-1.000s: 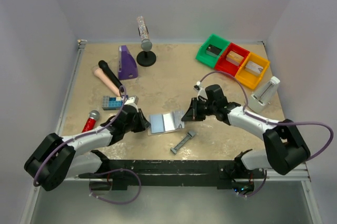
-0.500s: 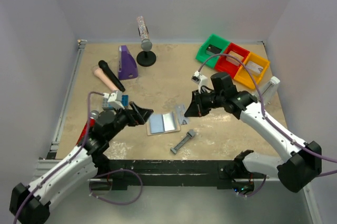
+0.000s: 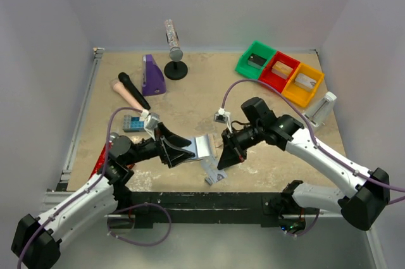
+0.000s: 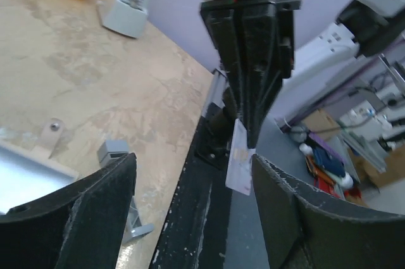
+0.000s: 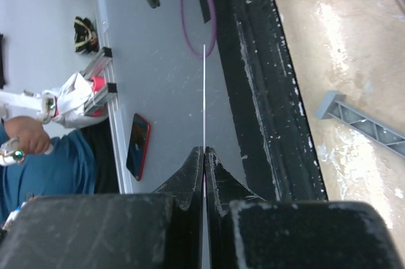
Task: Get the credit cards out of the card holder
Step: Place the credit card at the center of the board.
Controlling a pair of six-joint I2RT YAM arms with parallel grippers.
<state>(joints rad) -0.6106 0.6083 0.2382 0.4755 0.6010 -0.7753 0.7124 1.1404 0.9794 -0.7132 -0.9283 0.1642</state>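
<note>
Right hand (image 3: 223,159) has come nearer, pinching one credit card (image 4: 239,169).

Soft, even light is coming down from overhead in the top view, and the pale walls (image 3: 209,3) are bouncing it around. The table (image 3: 190,98) is reading bright and sharp, with only faint, fuzzy shadows pooling under both arms. Over to the left wrist view: the left gripper's fingers (image 4: 82,218) are looming dark and soft-edged in the foreground, the credit card (image 4: 239,169) is catching light, and the room behind is going hazy, with lines bowing toward the edges. In the right wrist view, white glare is blooming on the table at upper right, while the right gripper's fingers (image 5: 183,183) are smearing into blur up close.
</note>
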